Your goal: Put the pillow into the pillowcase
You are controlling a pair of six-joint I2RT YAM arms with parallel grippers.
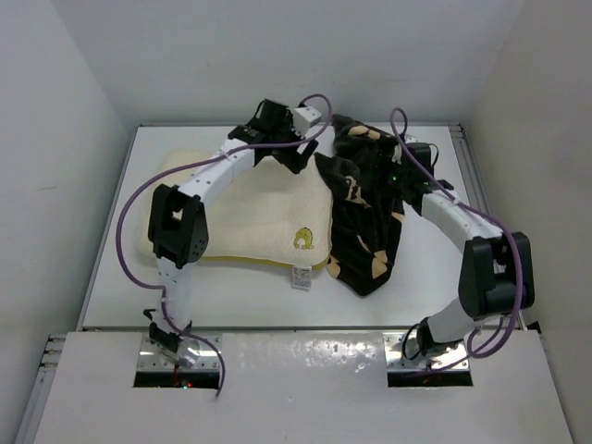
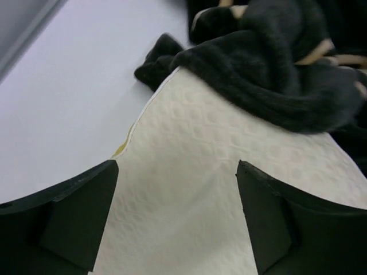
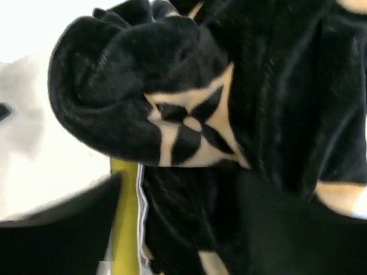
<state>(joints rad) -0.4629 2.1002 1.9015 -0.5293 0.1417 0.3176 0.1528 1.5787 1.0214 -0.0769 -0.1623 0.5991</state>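
Observation:
The cream pillow (image 1: 250, 208) lies flat at the left-centre of the table, with its yellow logo (image 1: 302, 240) and white tag (image 1: 301, 276) at the near right corner. The black flower-printed pillowcase (image 1: 370, 231) is crumpled along the pillow's right edge and overlaps it. My left gripper (image 1: 294, 157) hovers open over the pillow's far right corner; the left wrist view shows its jaws (image 2: 178, 217) wide apart above the pillow (image 2: 229, 172), with the pillowcase (image 2: 275, 74) just ahead. My right gripper (image 1: 375, 166) hovers open over the pillowcase's far part. In its wrist view the gripper (image 3: 180, 229) stands apart above black pillowcase fabric (image 3: 189, 86), beside the pillow's yellow piping (image 3: 125, 217).
The white table (image 1: 435, 287) is walled on the left, back and right. A raised rail (image 1: 472, 176) runs along its right side. Purple cables loop over both arms above the pillow and pillowcase.

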